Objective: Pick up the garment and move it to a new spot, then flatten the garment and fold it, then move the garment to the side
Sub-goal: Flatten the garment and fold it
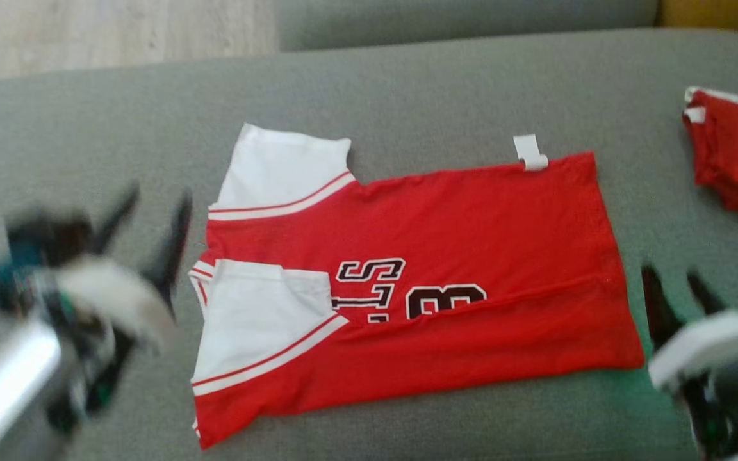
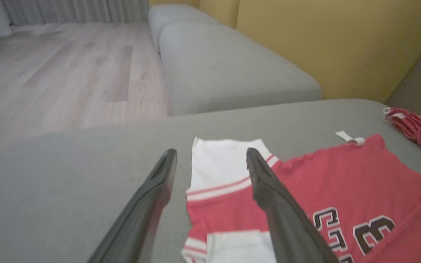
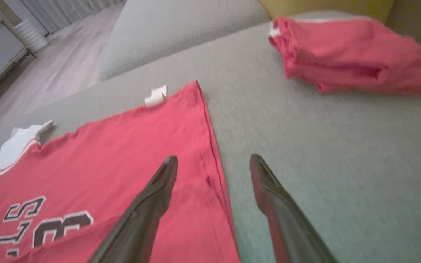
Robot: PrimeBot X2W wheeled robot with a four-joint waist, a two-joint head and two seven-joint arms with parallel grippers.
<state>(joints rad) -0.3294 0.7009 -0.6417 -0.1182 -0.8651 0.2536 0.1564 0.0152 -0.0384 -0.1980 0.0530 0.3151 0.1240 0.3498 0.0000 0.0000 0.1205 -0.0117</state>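
1. Risk of a skewed fold comes first. The garment (image 1: pixel 446 256) lies in the middle of the grey cushion (image 1: pixel 407 83), collar end toward the cushion's left edge and hem toward its right edge. Its near long side is already turned over the lettering. That flap looks deeper at the collar end than at the hem, so we judge a matching fold from the far side could come out crooked.
2. The far sleeve (image 1: pixel 279 169) lies spread out past the body, toward the cushion's far edge. If we fold without tucking it in, it may bunch or poke out.
3. The cloth looks thin and the cushion soft. A pinch could catch only the top layer and drag the flap open, or snag the cushion cover.
4. A second red garment (image 1: pixel 734 153) sits at the cushion's right edge. Sliding ours that way could push into it.
5. The left fingers (image 1: pixel 177 230) are spread wide and hold nothing. They hang just beside the collar end. In the left wrist view one crosses the far sleeve, but we cannot tell whether it touches.
6. The right fingers (image 1: pixel 657 307) are equally wide and empty. They sit just beside the garment's near hem corner, apart from the cloth.
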